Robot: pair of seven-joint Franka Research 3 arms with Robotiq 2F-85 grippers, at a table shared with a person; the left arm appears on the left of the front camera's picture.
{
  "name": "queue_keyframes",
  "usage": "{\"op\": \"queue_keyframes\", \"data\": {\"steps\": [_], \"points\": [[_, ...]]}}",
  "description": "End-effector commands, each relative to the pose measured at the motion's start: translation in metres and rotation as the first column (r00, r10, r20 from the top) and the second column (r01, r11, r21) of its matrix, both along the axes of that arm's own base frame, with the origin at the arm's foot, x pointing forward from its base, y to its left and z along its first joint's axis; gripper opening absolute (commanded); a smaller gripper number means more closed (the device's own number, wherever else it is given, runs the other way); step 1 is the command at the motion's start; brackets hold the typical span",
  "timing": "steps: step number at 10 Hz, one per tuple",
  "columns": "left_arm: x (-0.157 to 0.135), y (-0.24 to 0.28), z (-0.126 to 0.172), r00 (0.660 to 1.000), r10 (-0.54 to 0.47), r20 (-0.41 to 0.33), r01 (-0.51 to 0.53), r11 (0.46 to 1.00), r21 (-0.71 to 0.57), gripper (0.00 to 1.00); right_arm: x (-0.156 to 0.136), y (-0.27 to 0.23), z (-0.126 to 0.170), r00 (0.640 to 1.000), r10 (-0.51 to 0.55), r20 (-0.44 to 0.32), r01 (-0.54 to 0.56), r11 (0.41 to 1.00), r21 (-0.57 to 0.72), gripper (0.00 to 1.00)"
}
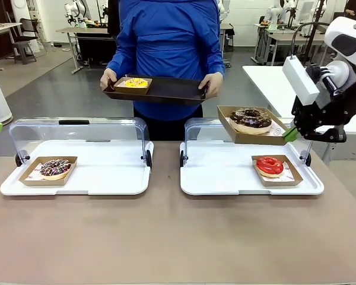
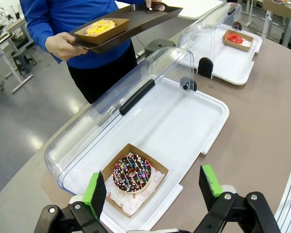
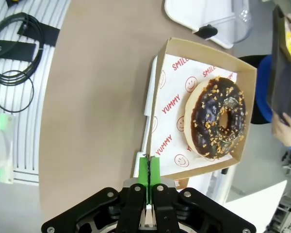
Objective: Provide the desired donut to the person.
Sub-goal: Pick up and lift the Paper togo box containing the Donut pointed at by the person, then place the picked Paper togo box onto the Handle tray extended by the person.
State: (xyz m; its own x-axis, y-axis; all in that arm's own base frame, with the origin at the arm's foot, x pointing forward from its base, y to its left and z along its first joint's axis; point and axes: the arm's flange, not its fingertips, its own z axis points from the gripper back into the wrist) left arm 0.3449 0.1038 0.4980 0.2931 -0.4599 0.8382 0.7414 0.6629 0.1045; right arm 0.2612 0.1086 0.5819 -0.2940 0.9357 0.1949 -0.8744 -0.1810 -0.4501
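Right gripper clamped on the rim of the cardboard box with the chocolate donut, in the air toward the desk's far right corner. Left gripper fingers apart above the sprinkle donut, left edge. Person at the far edge holds a dark tray.

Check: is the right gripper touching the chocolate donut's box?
Touching. Right wrist view: the right gripper has its green pads pinched shut on the box at its edge wall.
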Motion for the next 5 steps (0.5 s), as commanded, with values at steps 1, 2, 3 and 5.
{"op": "queue_keyframes", "data": {"steps": [1,2,3,5], "points": [[-0.0005,0.0012,-0.0006,1.0,0.0,0.002,0.0,1.0,-0.008,1.0,0.0089,0.0018,-0.0093,1.0,-0.007,-0.025,0.007,1.0,-0.006,0.0],[-0.0005,0.0012,-0.0006,1.0,0.0,0.002,0.0,1.0,-0.008,1.0,0.0089,0.0018,-0.0093,1.0,-0.007,-0.025,0.007,1.0,-0.006,0.0],[-0.0005,0.0012,-0.0006,1.0,0.0,0.002,0.0,1.0,-0.008,1.0,0.0089,0.0018,-0.0093,1.0,-0.007,-0.025,0.007,1.0,-0.006,0.0],[-0.0005,0.0012,-0.0006,1.0,0.0,0.002,0.0,1.0,-0.008,1.0,0.0089,0.0018,-0.0093,1.0,-0.007,-0.025,0.007,1.0,-0.006,0.0]]}}
